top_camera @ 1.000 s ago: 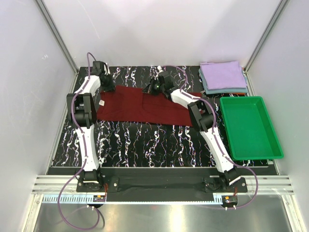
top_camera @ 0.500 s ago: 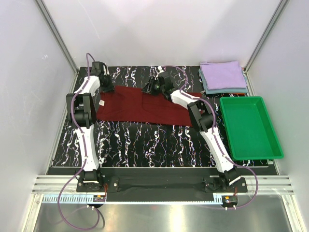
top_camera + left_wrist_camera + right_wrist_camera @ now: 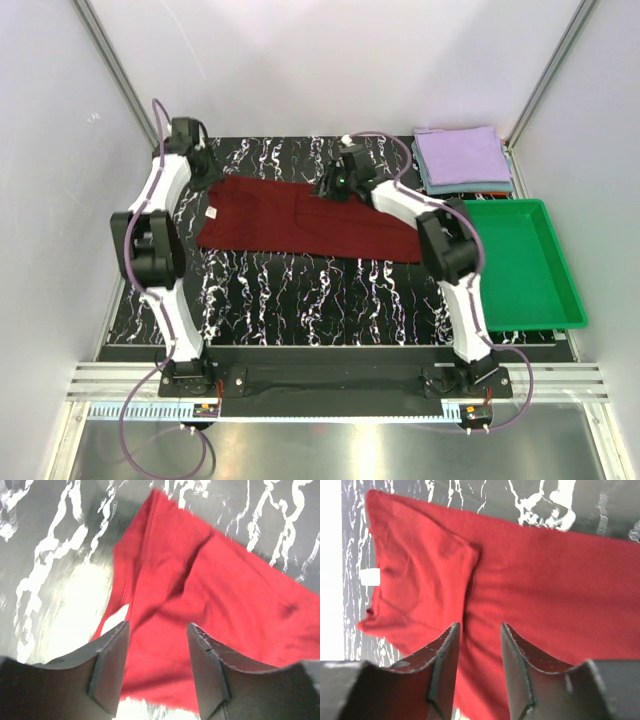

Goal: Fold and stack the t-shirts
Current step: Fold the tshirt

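Note:
A dark maroon t-shirt [image 3: 300, 220] lies flat on the black marbled table [image 3: 300, 290] as a long band running left to right, with its white neck label [image 3: 212, 211] at the left end. My left gripper [image 3: 210, 172] hovers open over the shirt's far left corner [image 3: 210, 580], nothing between its fingers [image 3: 112, 655]. My right gripper [image 3: 331, 187] stands open above the shirt's far edge near the middle [image 3: 545, 580], also empty. A folded lavender t-shirt [image 3: 460, 152] rests on a grey-blue one [image 3: 470, 187] at the back right.
A green plastic tray [image 3: 560, 300] sits at the right, in front of the folded stack. White walls and metal frame posts close in the table on the left, back and right.
Both grippers have opened and let go of the maroon shirt's far edge. The left arm swung out to the left and the right arm shifted slightly right. The shirt lies flatter.

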Robot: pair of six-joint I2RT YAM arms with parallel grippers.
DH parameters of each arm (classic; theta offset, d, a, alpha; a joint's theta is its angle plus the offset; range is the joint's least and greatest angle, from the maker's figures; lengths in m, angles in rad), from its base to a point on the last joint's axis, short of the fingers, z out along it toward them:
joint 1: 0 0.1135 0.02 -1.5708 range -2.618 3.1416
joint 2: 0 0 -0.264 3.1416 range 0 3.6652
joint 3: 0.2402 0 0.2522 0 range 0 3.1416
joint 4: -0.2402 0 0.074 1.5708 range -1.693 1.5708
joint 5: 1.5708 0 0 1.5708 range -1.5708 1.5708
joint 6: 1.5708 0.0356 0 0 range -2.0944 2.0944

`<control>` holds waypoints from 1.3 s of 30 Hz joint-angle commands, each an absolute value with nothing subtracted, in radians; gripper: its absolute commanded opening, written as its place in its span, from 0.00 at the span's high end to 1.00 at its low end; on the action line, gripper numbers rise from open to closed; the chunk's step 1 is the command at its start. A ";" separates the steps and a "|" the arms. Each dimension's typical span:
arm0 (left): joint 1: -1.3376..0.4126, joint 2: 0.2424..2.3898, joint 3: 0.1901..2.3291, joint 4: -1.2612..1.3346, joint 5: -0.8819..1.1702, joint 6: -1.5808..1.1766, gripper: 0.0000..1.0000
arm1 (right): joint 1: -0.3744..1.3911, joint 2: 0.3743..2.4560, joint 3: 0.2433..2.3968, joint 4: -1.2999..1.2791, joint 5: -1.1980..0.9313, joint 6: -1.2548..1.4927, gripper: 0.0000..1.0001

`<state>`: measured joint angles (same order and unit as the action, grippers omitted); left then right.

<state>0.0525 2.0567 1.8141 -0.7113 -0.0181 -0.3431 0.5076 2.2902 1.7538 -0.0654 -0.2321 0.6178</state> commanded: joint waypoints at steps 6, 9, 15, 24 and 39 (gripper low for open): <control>0.101 1.764 1.326 -0.574 -0.040 -0.492 0.48 | 0.466 1.970 1.444 -0.147 -0.193 0.554 0.56; 0.135 1.778 1.273 -0.569 -0.064 -0.508 0.48 | 0.463 1.895 1.355 -0.143 -0.193 0.543 0.56; 0.170 1.862 1.256 -0.572 -0.115 -0.500 0.51 | 0.460 1.812 1.266 -0.205 -0.152 0.503 0.56; 0.181 1.893 1.264 -0.614 -0.166 -0.500 0.53 | 0.373 1.775 1.091 -0.227 -0.118 0.497 0.60; 0.212 1.658 1.270 -0.652 -0.305 -0.515 0.37 | 0.373 1.591 0.839 -0.202 -0.114 0.613 0.61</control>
<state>0.2119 1.7817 1.2743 -0.6727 -0.2470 -0.5102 0.3656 1.6772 0.8848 -0.1772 -0.1246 0.5640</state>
